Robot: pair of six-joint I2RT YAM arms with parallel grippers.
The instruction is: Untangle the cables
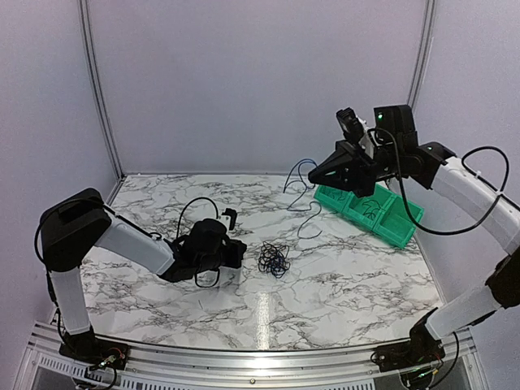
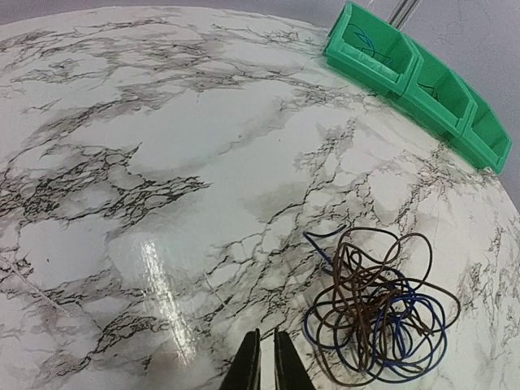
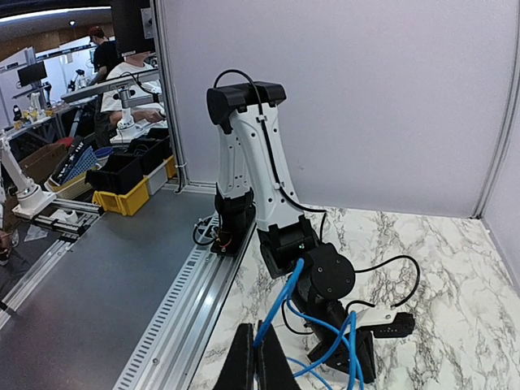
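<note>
The cables (image 1: 274, 259) lie on the marble table as a small wad of dark brown and blue loops (image 2: 378, 313). My left gripper (image 1: 242, 253) is low over the table just left of the wad. Its fingers (image 2: 246, 367) are closed to a thin slit with nothing between them, and the wad sits to their right. My right gripper (image 1: 314, 176) is raised at the back right, shut on a single blue cable (image 3: 284, 301) that hangs from it in loops (image 1: 291, 172) above the table. Its tips (image 3: 258, 357) pinch that cable.
A row of green bins (image 1: 400, 229) stands at the back right of the table (image 1: 349, 284), below my right arm; thin wires lie in them (image 2: 370, 61). The right wrist view looks back at the left arm (image 3: 252, 162) and the rail along the table's near edge.
</note>
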